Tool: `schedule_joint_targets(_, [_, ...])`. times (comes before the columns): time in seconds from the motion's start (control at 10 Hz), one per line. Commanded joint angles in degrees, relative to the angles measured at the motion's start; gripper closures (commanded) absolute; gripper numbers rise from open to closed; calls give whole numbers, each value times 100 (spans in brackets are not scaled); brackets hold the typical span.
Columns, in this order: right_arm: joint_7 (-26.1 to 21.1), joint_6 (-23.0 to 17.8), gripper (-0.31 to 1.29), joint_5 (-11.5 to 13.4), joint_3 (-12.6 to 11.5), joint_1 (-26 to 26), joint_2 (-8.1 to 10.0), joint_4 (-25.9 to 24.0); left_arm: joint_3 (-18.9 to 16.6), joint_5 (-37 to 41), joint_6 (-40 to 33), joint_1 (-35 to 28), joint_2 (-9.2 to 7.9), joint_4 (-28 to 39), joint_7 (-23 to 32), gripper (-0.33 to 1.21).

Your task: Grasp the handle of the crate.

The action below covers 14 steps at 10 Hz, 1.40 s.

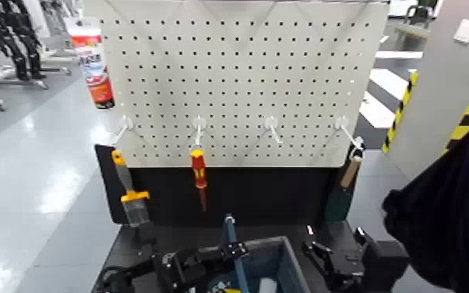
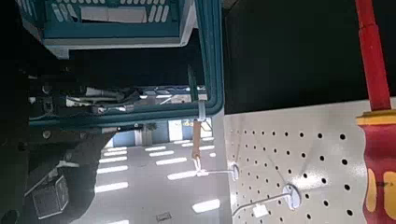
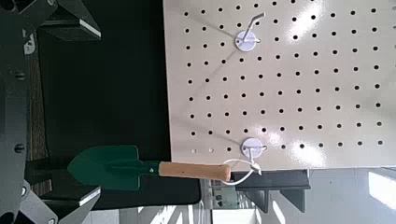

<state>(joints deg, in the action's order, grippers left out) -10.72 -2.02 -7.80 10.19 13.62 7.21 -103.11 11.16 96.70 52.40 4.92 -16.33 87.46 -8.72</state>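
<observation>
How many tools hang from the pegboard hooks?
3: an orange-handled brush on the leftmost hook, a red-and-yellow screwdriver on the second, a green trowel on the rightmost. The third hook is bare.

Non-task items: wall-mounted tool storage.
White perforated pegboard (image 1: 238,78) carries white hooks (image 1: 199,125) holding a red-and-yellow screwdriver (image 1: 198,173), an orange-handled brush (image 1: 131,195), a green trowel with wooden handle (image 3: 140,169), and a red-and-white tube (image 1: 93,62) at its upper corner.

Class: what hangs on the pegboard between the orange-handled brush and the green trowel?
The red-and-yellow screwdriver hangs between brush and trowel, seen in the head view.
</observation>
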Motion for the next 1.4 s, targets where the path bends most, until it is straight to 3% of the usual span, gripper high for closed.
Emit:
schedule_joint_targets(0.1, [-1,0,14,-2,0,9,0,2,-35,-2,-10,-52,25,43,2,118])
schedule_joint_targets(1.4, [-1,44,15,68,-8,9,-9,2,44,393,-204,-219,16,940,-69,118])
